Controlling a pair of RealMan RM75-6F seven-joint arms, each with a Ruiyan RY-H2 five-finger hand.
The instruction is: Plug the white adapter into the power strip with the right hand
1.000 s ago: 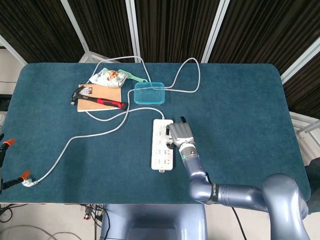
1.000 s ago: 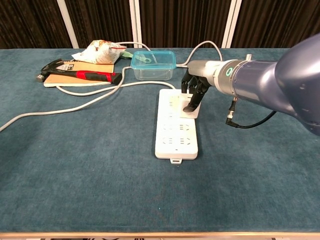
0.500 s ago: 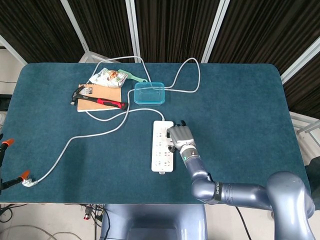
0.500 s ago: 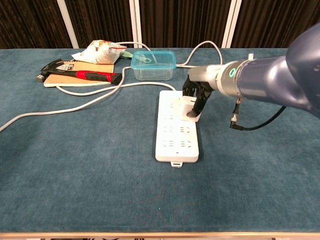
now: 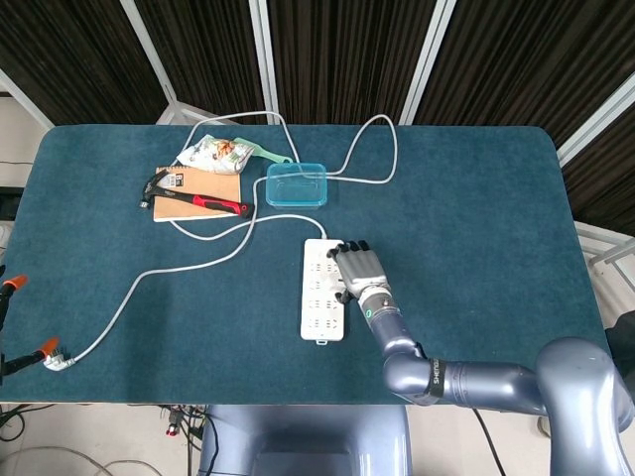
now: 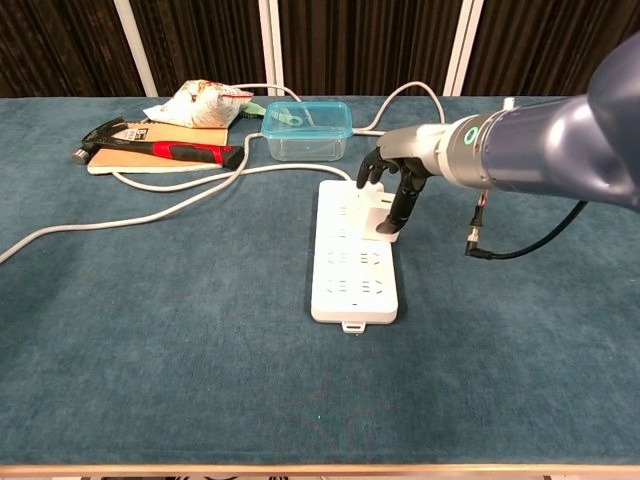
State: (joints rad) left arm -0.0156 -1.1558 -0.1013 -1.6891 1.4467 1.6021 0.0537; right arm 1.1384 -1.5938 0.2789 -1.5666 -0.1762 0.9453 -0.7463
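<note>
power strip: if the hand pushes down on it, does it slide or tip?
The power strip probably won't tip: it lies long and flat on the cloth-covered table. Sliding seems unlikely, since the cloth looks grippy. Its cord looks slack, so it would hardly tug.

Dark curtains (image 5: 347, 50) hang behind the blue-topped table (image 5: 476, 198).
</note>
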